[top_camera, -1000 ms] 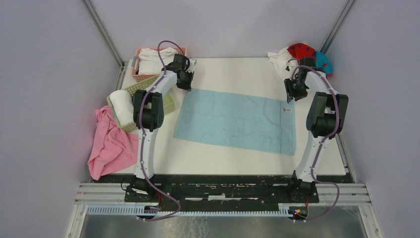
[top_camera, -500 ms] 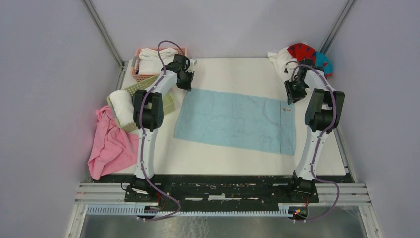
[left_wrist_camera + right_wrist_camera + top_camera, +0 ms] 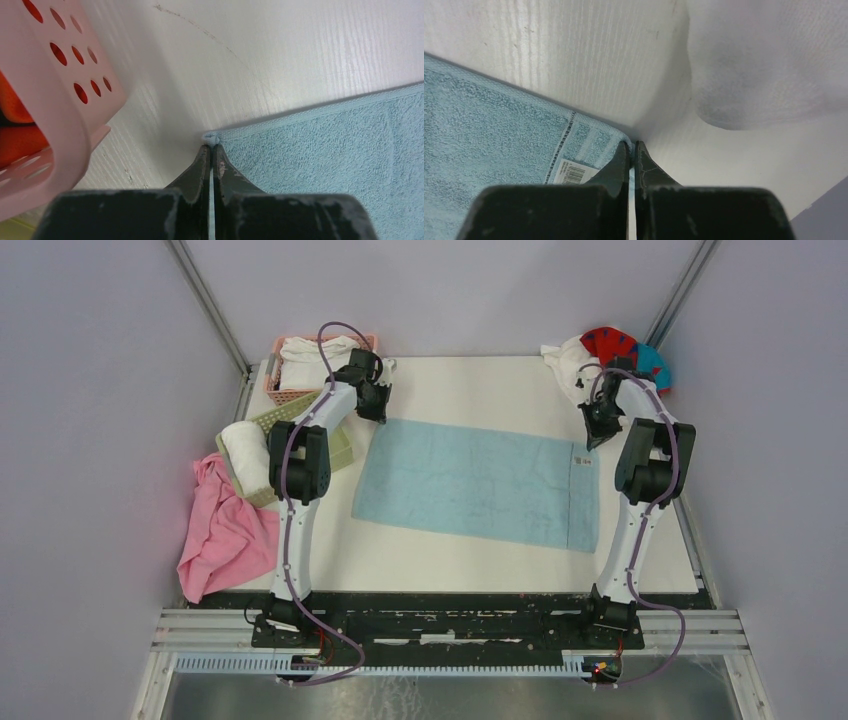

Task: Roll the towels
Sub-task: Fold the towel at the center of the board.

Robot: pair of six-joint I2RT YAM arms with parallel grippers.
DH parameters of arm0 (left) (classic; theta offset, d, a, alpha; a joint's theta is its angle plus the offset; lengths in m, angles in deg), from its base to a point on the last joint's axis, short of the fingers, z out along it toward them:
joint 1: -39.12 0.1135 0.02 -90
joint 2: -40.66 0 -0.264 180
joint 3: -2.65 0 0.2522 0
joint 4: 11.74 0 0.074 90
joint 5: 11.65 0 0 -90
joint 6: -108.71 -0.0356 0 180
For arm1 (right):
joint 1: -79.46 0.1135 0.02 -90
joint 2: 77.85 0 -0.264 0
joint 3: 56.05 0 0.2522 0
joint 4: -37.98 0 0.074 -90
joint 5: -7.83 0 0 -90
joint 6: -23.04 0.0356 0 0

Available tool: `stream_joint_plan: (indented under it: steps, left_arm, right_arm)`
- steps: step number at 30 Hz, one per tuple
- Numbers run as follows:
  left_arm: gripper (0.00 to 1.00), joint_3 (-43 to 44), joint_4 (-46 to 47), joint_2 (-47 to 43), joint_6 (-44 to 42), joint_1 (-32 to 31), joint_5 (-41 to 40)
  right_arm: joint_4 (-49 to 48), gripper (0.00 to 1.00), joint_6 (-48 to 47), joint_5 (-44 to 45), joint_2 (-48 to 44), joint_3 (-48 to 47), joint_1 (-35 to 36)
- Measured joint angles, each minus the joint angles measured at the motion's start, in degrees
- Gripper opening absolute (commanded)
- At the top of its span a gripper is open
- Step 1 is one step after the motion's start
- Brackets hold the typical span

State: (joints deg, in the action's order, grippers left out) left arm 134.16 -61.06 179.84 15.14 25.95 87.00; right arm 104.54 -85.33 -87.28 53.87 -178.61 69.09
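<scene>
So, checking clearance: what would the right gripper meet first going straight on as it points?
Probably the bare table just ahead: the right gripper pinches the light blue towel by its corner; the white towel lies aside.

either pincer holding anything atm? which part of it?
Both hold the light blue towel. The left pincer is shut on its far left corner, the right pincer on its far right corner.
</scene>
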Motion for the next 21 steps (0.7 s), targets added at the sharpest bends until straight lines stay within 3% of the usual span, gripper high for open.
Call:
stream_joint_plan:
  steps: [13, 21]
  left_arm:
    - [0.03, 8.5, -2.0, 2.7, 0.1, -0.2, 3.6]
    - [0.03, 2.6, 0.4, -1.4, 0.1, -0.2, 4.0]
  right_arm:
    - [-0.6, 0.00, -1.7, 5.8, -2.1, -4.6, -0.9]
    - [-5.2, 0.00, -0.7, 6.1, -14.0, 3.1, -0.9]
